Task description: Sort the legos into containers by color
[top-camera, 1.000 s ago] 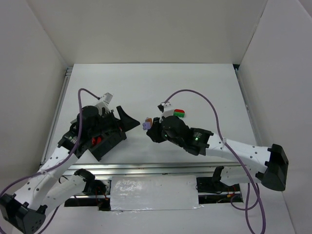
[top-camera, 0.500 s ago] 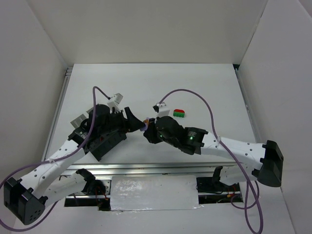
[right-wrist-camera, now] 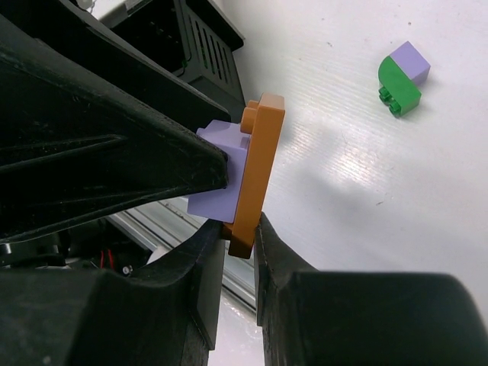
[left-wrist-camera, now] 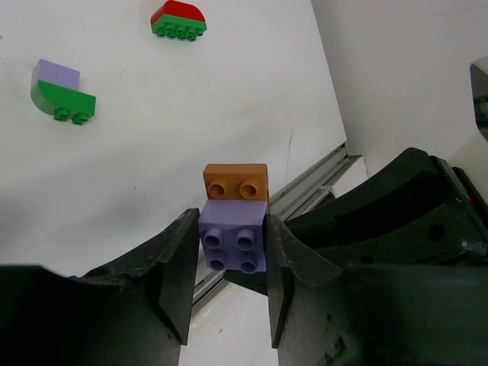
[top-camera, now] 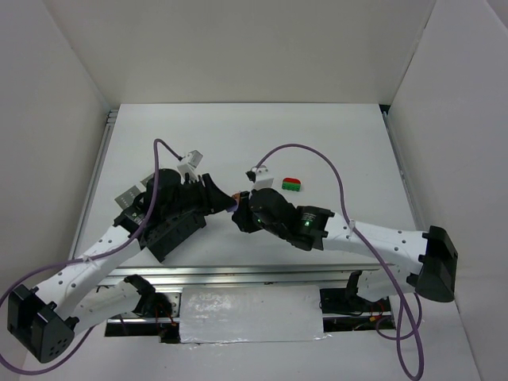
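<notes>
Left wrist cam: the left gripper (left-wrist-camera: pixel 231 255) is clamped on the lilac brick (left-wrist-camera: pixel 232 244), one finger flat on each side and studs facing the camera. The orange plate (left-wrist-camera: pixel 235 183) sits on the brick's far face and pokes out past the fingertips.

Right wrist cam: the right gripper (right-wrist-camera: pixel 238 235) is nearly closed, pinching the plate's lower end. The plate stands upright, with the lilac brick just left of it.

Top cam: both grippers meet tip to tip. The black box (top-camera: pixel 171 236) is behind the left one, so that arm's nearer. I reckon the split has to go straight along the stud line, each gripper backing off its own way.
</notes>
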Controlling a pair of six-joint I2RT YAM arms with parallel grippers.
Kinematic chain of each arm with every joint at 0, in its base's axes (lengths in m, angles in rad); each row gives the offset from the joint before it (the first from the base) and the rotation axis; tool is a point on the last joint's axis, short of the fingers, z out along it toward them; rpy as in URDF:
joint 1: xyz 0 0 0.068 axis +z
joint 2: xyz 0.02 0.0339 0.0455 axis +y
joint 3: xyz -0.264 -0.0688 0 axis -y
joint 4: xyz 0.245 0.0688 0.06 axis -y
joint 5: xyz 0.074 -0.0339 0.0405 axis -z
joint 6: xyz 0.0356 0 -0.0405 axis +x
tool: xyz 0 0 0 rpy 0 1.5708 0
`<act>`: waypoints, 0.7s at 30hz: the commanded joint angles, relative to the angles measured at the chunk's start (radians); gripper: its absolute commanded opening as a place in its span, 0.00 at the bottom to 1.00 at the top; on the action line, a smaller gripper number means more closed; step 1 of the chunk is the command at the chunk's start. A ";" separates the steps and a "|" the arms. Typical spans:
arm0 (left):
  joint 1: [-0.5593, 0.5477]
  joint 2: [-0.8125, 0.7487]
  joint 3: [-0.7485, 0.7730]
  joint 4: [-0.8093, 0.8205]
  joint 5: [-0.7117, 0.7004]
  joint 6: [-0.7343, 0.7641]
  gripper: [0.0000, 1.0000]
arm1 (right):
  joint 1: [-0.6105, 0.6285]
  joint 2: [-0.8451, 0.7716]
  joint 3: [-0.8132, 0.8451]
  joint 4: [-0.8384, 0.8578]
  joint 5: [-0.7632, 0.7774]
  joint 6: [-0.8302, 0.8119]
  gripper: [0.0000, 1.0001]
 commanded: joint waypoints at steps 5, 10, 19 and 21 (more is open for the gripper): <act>0.004 0.005 0.124 -0.106 -0.078 0.090 0.00 | -0.014 0.001 -0.030 0.132 -0.030 -0.063 0.00; 0.119 -0.052 0.165 -0.218 -0.065 0.164 0.00 | -0.057 -0.049 -0.136 0.213 -0.036 -0.102 0.00; 0.283 -0.098 0.220 -0.413 -0.214 0.207 0.00 | -0.134 -0.079 -0.170 0.217 -0.064 -0.088 0.00; 0.292 -0.083 0.280 -0.560 -0.501 0.190 0.00 | -0.138 -0.085 -0.175 0.210 -0.064 -0.088 0.00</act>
